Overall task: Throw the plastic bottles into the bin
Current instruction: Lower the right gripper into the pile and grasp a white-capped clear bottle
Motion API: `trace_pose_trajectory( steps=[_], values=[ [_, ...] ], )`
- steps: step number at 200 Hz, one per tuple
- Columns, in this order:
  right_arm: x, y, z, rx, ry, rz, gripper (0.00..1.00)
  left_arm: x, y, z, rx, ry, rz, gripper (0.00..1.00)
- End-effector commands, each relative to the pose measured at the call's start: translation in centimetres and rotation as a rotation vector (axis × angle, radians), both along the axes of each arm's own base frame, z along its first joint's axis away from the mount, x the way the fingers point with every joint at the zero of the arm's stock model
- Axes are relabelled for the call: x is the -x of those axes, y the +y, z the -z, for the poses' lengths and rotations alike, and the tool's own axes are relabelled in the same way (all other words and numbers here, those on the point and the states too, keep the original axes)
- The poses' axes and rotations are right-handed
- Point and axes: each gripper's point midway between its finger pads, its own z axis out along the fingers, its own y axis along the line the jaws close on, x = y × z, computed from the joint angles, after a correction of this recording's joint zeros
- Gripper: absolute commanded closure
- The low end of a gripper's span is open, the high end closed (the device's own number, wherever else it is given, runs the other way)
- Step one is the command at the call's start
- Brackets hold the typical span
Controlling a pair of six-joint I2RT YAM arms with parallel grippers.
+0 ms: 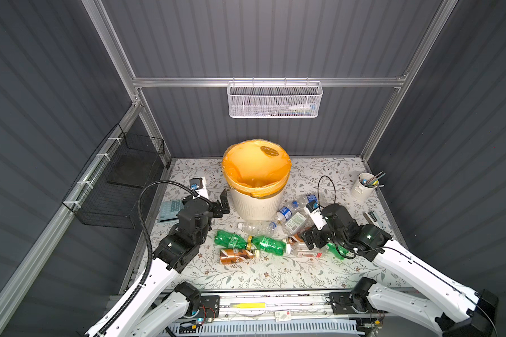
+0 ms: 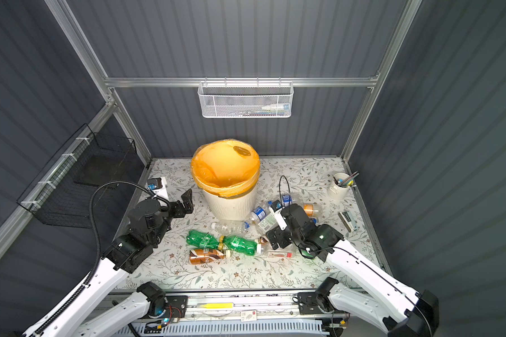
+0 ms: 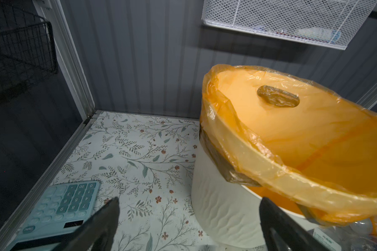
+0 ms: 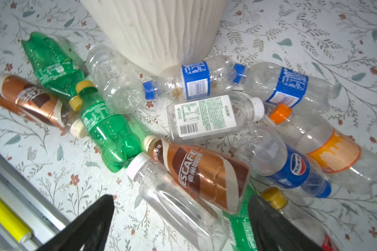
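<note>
Dark ribbed walls close in my floral-patterned bench (image 1: pixel 246 277). I see the right gripper (image 4: pixel 181 201) wide open over the heap of plastic bottles (image 4: pixel 205 115). A clear white-capped bottle (image 4: pixel 172 202) and a brown-labelled coffee bottle (image 4: pixel 207 173) lie between its jaws, caps towards two green bottles (image 1: pixel 268 243) laid end to end across the bench. The heap crowds the foot of the round cream ribbed bin (image 1: pixel 256 204), which is orange-lined. My left gripper (image 1: pixel 222 204), open and empty, hangs beside that bin, near a pale blue calculator (image 3: pixel 61 206).

Robot lab test cell: aluminium frame (image 1: pixel 187 82) and dark ribbed wall panels (image 1: pixel 260 38) box in a floral-covered desk (image 1: pixel 275 271), with two white robot arms (image 1: pixel 155 280) mounted on a front rail (image 1: pixel 301 302).
</note>
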Motion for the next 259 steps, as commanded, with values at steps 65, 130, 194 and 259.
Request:
trace_pose_trajectory(
  steps=[65, 130, 194, 259],
  values=[
    [3.7, 2.3, 4.3, 0.354, 0.170, -0.406, 0.06, 0.7, 1.2, 2.4, 0.003, 0.055, -0.049, 0.00],
    [3.9, 2.3, 8.4, 0.479, 0.258, -0.449, 0.15, 1.1, 1.4, 2.6, 0.005, 0.057, -0.045, 0.00],
    [3.9, 1.8, 11.0, 0.546, 0.297, -0.442, 0.18, 1.4, 1.6, 2.9, 0.003, 0.061, -0.048, 0.00],
    [4.8, 1.7, 13.2, 0.582, 0.348, -0.458, 0.25, 1.7, 1.9, 3.0, 0.002, 0.061, -0.050, 0.00]
  ],
)
